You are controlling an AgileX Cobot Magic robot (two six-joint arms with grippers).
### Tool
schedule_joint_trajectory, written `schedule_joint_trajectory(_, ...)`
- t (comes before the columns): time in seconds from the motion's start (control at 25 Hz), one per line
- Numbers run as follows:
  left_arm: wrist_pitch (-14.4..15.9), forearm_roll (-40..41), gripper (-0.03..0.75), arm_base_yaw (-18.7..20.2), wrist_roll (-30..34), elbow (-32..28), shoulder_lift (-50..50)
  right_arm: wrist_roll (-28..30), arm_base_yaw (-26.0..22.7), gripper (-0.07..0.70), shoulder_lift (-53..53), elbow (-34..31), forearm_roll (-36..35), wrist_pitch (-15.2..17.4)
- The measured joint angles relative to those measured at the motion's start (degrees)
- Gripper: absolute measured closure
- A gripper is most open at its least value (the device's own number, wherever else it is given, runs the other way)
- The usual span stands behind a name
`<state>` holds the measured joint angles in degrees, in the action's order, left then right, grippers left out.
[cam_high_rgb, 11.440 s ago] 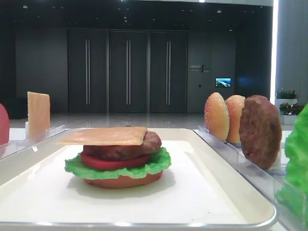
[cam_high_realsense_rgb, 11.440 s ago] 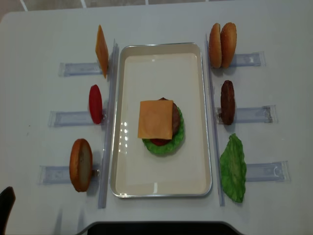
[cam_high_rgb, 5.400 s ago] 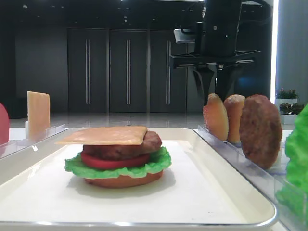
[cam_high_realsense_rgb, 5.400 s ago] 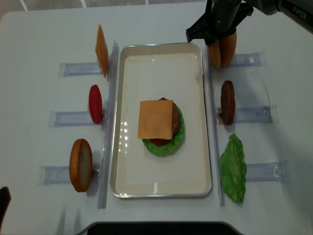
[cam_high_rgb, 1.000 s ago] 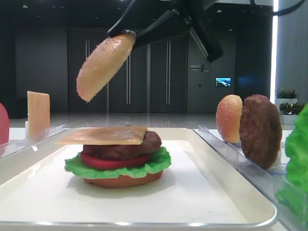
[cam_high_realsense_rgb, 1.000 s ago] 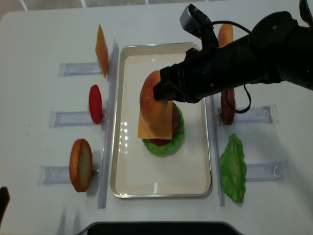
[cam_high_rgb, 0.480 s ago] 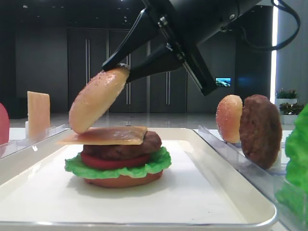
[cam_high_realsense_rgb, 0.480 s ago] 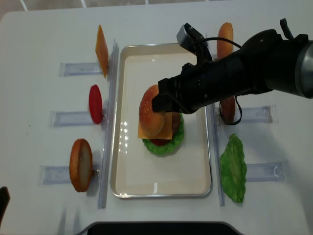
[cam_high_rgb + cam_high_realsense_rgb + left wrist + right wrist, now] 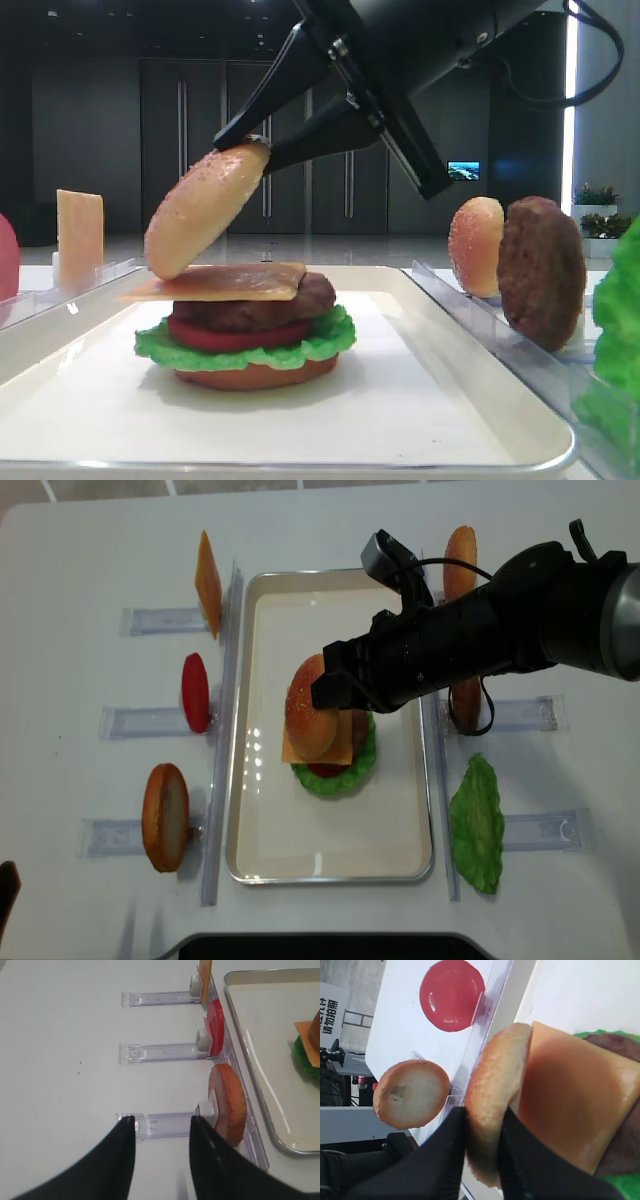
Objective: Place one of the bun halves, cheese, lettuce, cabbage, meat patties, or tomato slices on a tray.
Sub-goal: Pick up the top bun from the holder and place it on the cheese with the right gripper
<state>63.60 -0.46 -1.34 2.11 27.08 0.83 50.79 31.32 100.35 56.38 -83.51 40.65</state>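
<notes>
My right end effector (image 9: 482, 1127) pinching the domed sesame-speckled golden top bun (image 9: 205, 208), tilted, low edge touching the pale orange cheese square (image 9: 225, 282) atop the stacked burger on the white rectangular tray (image 9: 262, 850), left end effector (image 9: 161, 1132) partly open over the tabletop (image 9: 65, 1050).

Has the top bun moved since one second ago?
No. The top bun has stayed over the cheese slice on the burger; its lower edge still about meets the slice.

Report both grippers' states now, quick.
Left gripper: partly open, empty, beside the racks.
Right gripper: shut on the top bun, tilted, its low edge at the cheese.
</notes>
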Motion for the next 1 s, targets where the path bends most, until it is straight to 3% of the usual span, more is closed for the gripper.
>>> schedule_joint_trajectory(0.16,0.00,0.00,0.433,0.00,0.00,0.00,0.00,-0.70,0.00,0.484,0.00,0.00,0.57,-0.25)
schedule_joint_trajectory(0.52,0.00,0.00,0.433,0.00,0.00,0.00,0.00,-6.68,0.00,0.265,0.00,0.00,12.66,-3.29)
schedule_joint_trajectory(0.8,0.00,0.00,0.433,0.00,0.00,0.00,0.00,-7.85,0.00,0.185,0.00,0.19,16.95,-5.34)
schedule_joint_trajectory(1.0,0.00,0.00,0.433,0.00,0.00,0.00,0.00,-17.86,0.00,0.168,0.00,4.07,30.34,-3.97)
